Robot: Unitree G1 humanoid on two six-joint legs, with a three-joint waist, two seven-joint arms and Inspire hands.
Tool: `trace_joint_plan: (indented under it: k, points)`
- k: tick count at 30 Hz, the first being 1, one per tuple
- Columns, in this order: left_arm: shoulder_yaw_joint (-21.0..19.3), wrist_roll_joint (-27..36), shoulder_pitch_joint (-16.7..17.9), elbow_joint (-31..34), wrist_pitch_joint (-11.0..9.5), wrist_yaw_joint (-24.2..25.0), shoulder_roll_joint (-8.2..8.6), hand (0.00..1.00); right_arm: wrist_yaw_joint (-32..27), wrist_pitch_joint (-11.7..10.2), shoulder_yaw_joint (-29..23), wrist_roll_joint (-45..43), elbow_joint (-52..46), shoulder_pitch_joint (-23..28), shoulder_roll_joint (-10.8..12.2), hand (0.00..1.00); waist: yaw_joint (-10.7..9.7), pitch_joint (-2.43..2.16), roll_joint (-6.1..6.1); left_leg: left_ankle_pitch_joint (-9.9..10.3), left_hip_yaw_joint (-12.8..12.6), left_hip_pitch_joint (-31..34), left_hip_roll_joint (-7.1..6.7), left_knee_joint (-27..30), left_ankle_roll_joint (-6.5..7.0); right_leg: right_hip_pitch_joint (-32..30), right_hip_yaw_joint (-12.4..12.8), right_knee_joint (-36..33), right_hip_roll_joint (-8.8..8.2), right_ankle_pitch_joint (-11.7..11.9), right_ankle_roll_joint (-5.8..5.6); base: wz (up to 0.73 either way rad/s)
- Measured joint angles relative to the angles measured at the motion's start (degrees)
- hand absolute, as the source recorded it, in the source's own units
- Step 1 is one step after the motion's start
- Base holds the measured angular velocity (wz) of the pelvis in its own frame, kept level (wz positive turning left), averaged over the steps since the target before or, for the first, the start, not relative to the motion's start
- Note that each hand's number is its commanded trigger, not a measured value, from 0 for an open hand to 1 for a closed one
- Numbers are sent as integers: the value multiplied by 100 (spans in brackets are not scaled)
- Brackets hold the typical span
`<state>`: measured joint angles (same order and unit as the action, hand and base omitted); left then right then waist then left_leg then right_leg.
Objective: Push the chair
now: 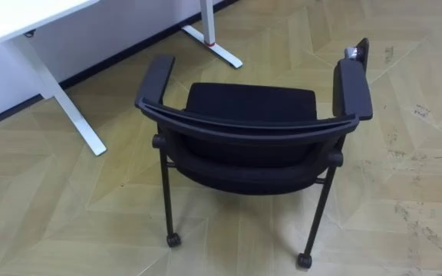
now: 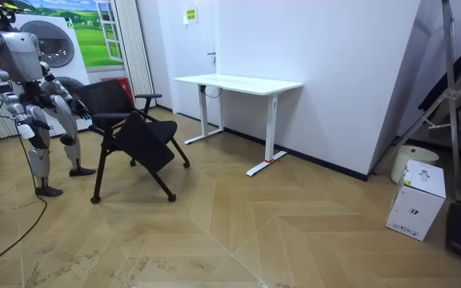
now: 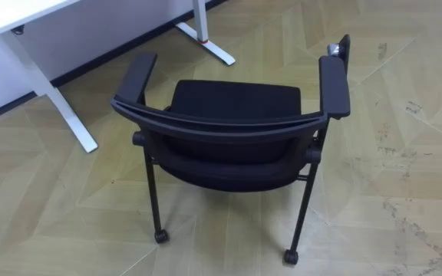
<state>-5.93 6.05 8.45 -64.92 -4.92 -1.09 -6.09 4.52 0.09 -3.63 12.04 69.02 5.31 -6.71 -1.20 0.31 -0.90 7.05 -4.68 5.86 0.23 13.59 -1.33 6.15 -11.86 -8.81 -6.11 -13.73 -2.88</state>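
The black chair (image 1: 252, 115) stands near the white desk (image 1: 21, 19), facing it. Behind the chair, the robot's right hand (image 2: 83, 117) and left hand (image 2: 72, 99) hang at its sides. Neither grips the chair.

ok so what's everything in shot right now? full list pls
chair: 1, black, armrests and casters, on the floor in front of the robot, seat facing the desk
desk: 1, white, by the wall beyond the chair
washing machine: 1, white, behind the robot
box: 1, white, on the floor at the room view's right
metal frame: 1, grey, leaning at the room view's far right
floor: light wood parquet
left hand: at the robot's side
right hand: at the robot's side
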Motion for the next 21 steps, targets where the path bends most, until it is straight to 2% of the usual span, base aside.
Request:
trace_joint_plan:
  k: [8, 18, 21]
  points:
    - [-6, -44, -13, -33, -69, -70, -1, 0, 31, -81, -3, -108, -37, 19, -1, 0, 14, -16, -22, 5, -31, 3, 0, 10, 8, -19, 25, -22, -10, -3, -5, -1]
    - [-68, -49, -7, -42, -68, -123, 23, 0, -8, -83, -7, 18, 2, 61, -4, 0, 10, 3, -8, 33, -57, -9, 2, 87, 40, -7, 32, -77, -28, -33, -29, 0]
    - [-79, -37, -1, -42, -68, -125, 20, 0, -12, -83, -14, 43, 5, 60, -3, 0, 1, -4, 16, 54, -64, 4, -19, 119, 63, -6, 28, -94, -49, -39, -42, 0]
